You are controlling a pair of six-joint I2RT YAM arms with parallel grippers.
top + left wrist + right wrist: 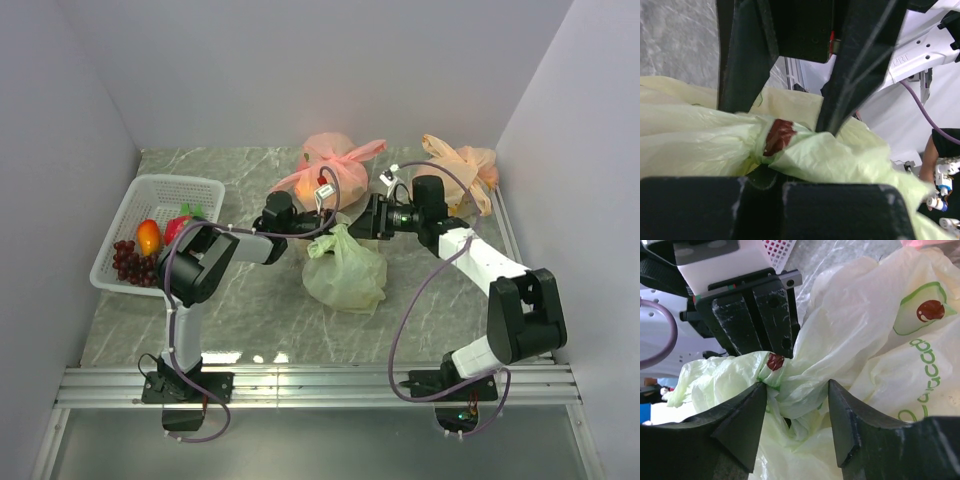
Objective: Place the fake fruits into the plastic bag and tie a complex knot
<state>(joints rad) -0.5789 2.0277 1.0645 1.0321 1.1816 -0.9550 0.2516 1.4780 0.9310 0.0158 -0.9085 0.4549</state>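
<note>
The pale-green plastic bag lies mid-table, bulging, its handles twisted into a knot at its top. My left gripper is shut on a handle tail by the knot; in its wrist view the shut gripper pinches green plastic. My right gripper is open, one finger either side of the knot in its wrist view. Fake fruits remain in the basket: an orange mango, a red strawberry, purple grapes. What is inside the bag is hidden.
A white mesh basket stands at the left. A pink knotted bag lies right behind the grippers, and an orange-tan knotted bag at the back right. Grey walls close off three sides.
</note>
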